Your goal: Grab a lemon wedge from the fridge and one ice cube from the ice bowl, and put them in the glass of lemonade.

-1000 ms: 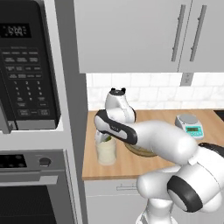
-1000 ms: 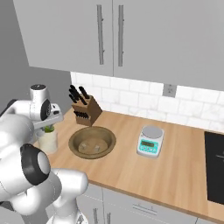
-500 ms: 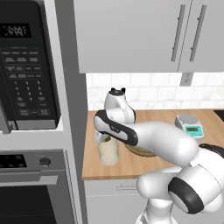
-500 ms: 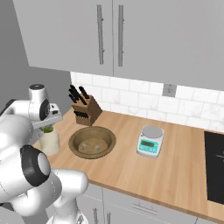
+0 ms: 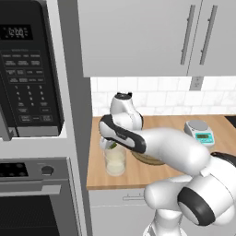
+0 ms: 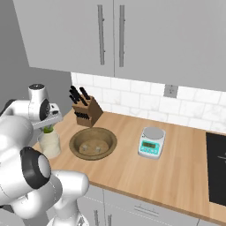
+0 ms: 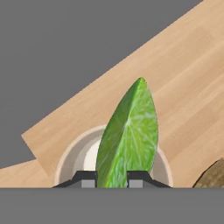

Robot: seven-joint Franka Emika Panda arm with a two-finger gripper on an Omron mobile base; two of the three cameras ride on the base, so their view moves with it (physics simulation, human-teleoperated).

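Observation:
My gripper (image 7: pixel 111 179) is shut on the lemon wedge (image 7: pixel 129 138), a yellow-green slice that stands up between the fingers. Right below the wedge lies the round mouth of the glass of lemonade (image 7: pixel 74 159), with pale liquid inside. From the left base view the glass of lemonade (image 5: pixel 115 163) stands at the counter's left end, the gripper (image 5: pixel 110 144) just over its rim and a bit of the lemon wedge (image 5: pixel 113 144) showing green. The ice bowl (image 6: pixel 93 143), wide and brown, sits to the right of the glass of lemonade (image 6: pixel 49 144), and the lemon wedge (image 6: pixel 47 129) hangs above that glass.
A knife block (image 6: pixel 84 110) stands behind the bowl by the tiled wall. A small kitchen scale (image 6: pixel 151 142) sits further right on the wooden counter (image 6: pixel 176 172). The microwave (image 5: pixel 27 78) and oven (image 5: pixel 32 198) fill the wall left of the counter's end.
The gripper with the lemon wedge has stayed at about the same height. The bowl and the scale have stayed where they were, but the glass has shifted a little.

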